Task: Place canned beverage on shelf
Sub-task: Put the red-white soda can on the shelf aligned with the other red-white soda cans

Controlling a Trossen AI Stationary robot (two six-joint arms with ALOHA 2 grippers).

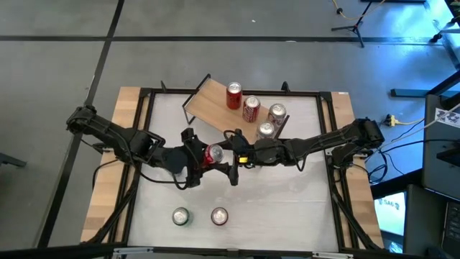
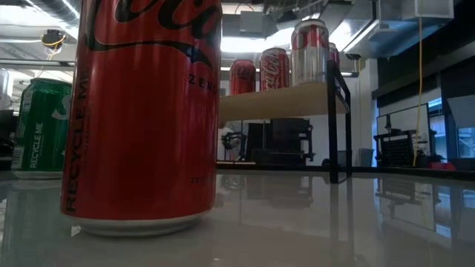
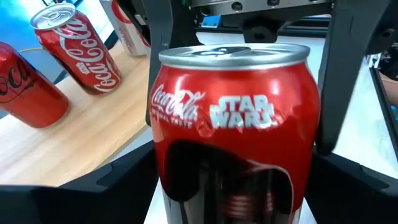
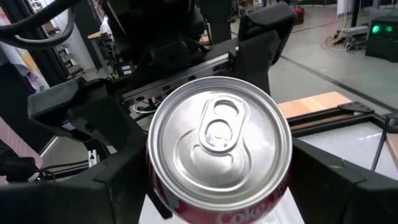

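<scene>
My right pincer (image 1: 231, 160) grasps tilted can (image 1: 214, 154) | left pincer (image 1: 192, 160) released around it | shelf (image 1: 215, 106) beyond, nearer right arm.

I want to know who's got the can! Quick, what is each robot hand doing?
Left hand: open, its fingers on either side of the red Star Wars Coca-Cola can.
Right hand: closed on that same can.
</scene>
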